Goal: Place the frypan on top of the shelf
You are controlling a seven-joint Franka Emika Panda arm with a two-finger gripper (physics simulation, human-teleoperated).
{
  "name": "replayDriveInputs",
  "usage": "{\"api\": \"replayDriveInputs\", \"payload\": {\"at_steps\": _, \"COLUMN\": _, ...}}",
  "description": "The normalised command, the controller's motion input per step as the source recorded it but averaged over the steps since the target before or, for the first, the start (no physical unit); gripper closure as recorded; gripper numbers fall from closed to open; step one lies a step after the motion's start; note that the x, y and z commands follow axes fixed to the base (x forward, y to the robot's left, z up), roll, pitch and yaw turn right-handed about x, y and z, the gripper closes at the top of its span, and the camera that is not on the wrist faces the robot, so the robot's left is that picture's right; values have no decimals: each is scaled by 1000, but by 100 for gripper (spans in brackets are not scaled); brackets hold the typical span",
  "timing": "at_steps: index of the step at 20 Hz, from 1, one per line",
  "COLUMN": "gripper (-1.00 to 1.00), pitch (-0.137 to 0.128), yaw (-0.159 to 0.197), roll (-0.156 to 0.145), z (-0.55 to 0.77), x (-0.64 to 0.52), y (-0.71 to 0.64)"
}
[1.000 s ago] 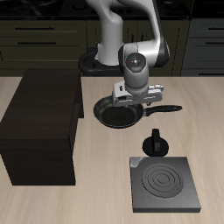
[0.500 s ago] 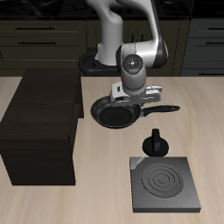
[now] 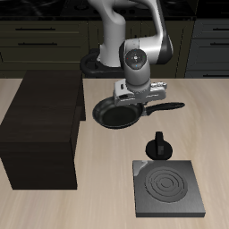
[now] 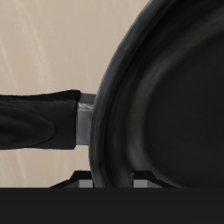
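Exterior view. Frypan [image 3: 117, 114] sits about the middle of the table [image 3: 107, 192], just beside the shelf [image 3: 45, 125], off the shelf's 3 o'clock side. The round black bowl of the pan is partly covered by the arm's wrist. Its handle [image 3: 166, 107] runs out straight toward 3 o'clock, tipped a touch toward 2; the pan's long axis therefore lies roughly parallel to the table's front edge, bowl end toward the shelf, handle end away from it. Whether the pan rests on the table or is lifted clear cannot be told from this view.

Gripper [image 3: 134, 98] is directly over the bowl's rim on the handle side. Wrist view: the fingertips [image 4: 140, 178] straddle the frypan [image 4: 175, 96] rim, clamped onto it, close to where the grey collar joins the handle [image 4: 39, 121] to the bowl.

Shelf: dark box-like, flat top bare, standing from 8 to 10 o'clock of the scene.

Other items: small black knob [image 3: 158, 146] at 5 o'clock of the pan, apart from it; square stove plate [image 3: 168, 188] with concentric rings beyond that, near the front edge. Dark cupboards [image 3: 45, 40] along the back.

No brand, label or writing legible on anything.
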Motion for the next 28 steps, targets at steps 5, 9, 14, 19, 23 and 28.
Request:
{"api": "replayDriveInputs", "payload": {"at_steps": 5, "gripper": 100, "pitch": -33, "yaw": 22, "roll": 26, "z": 229, "x": -34, "y": 127}}
{"api": "replayDriveInputs", "payload": {"at_steps": 9, "gripper": 100, "pitch": -31, "yaw": 17, "roll": 13, "z": 212, "x": -19, "y": 36}}
{"api": "replayDriveInputs", "payload": {"at_steps": 14, "gripper": 100, "pitch": -42, "yaw": 34, "roll": -4, "z": 269, "x": 12, "y": -33}}
{"api": "replayDriveInputs", "payload": {"at_steps": 19, "gripper": 100, "pitch": -36, "yaw": 15, "roll": -10, "z": 255, "x": 23, "y": -59}}
{"api": "replayDriveInputs", "payload": {"at_steps": 23, "gripper": 100, "pitch": -45, "yaw": 20, "roll": -12, "z": 305, "x": -22, "y": -26}}
{"api": "replayDriveInputs", "payload": {"at_steps": 28, "gripper": 100, "pitch": -48, "yaw": 8, "roll": -10, "z": 331, "x": -11, "y": -98}}
